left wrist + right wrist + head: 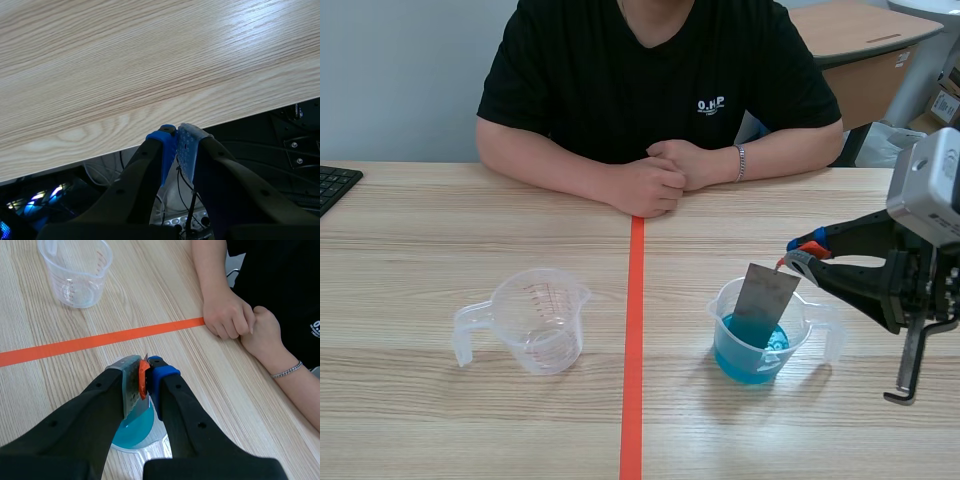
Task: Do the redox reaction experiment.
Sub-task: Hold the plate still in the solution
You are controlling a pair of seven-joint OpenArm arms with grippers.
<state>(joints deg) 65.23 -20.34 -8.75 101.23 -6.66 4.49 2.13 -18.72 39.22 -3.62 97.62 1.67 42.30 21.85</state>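
Two clear cups stand on the surface point(440, 240), and our right tool point(798, 258) is pinching an orange-red clip that grips the top edge of a grey metal sheet point(763, 300). The sheet hangs tilted just below the tool's tips, its lower end dipped in the blue liquid point(748, 362) that partly fills the cup point(716, 320) directly under the tool. In the right wrist view we see the sheet beyond the fingertips, with only the orange-red clip between the fingers. Ahead of the right tool runs the tape line point(634, 330), and the empty cup point(542, 322) sits well beyond it, upright, its handle turned away from the tool. Off to that tool's side, across the surface, a person's clasped hands point(665, 172) rest on the wood, a bracelet point(741, 162) on one wrist. Our left tool point(176, 142) has its fingers pressed together on nothing, the blue pads meeting. It hangs just past the surface's edge, with bare wood ahead of it and cables point(186, 200) below it. A keyboard point(335, 185) lies at the far corner on the left arm's side, well apart from both cups.
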